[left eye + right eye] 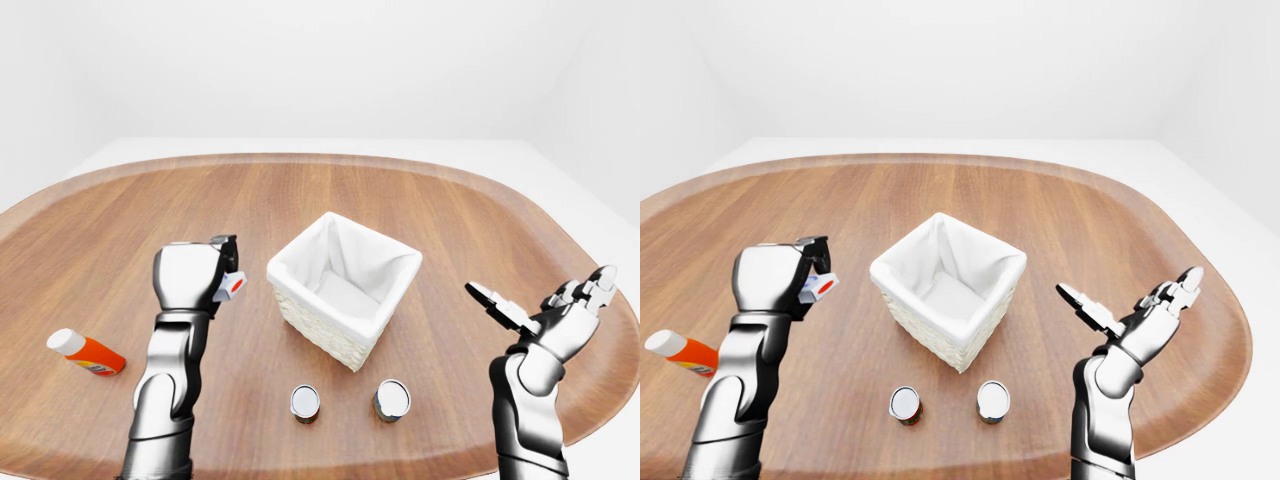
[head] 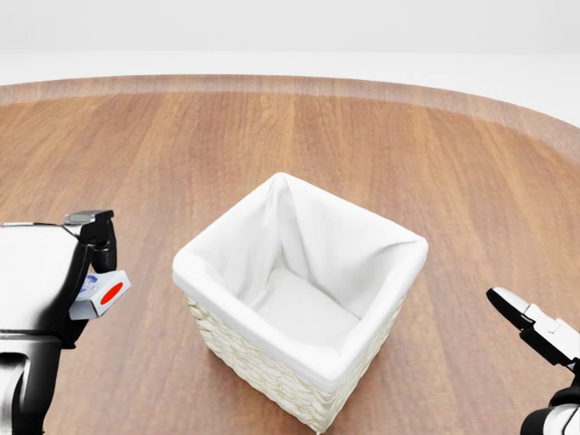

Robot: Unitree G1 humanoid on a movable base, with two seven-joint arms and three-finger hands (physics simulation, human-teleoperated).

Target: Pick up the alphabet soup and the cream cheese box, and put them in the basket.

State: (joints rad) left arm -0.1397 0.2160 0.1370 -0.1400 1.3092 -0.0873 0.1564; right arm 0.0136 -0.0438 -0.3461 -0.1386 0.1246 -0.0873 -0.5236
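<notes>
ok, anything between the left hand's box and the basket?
Nothing. In the head view only bare table shows between the box in the left hand and the basket rim; the gap is narrow.

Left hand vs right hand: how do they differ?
Left hand is shut on the cream cheese box, held beside the basket; right hand is open, fingers spread, holding nothing. Left hand is near the basket; right hand is well apart from it. Both are raised above the table.
</notes>
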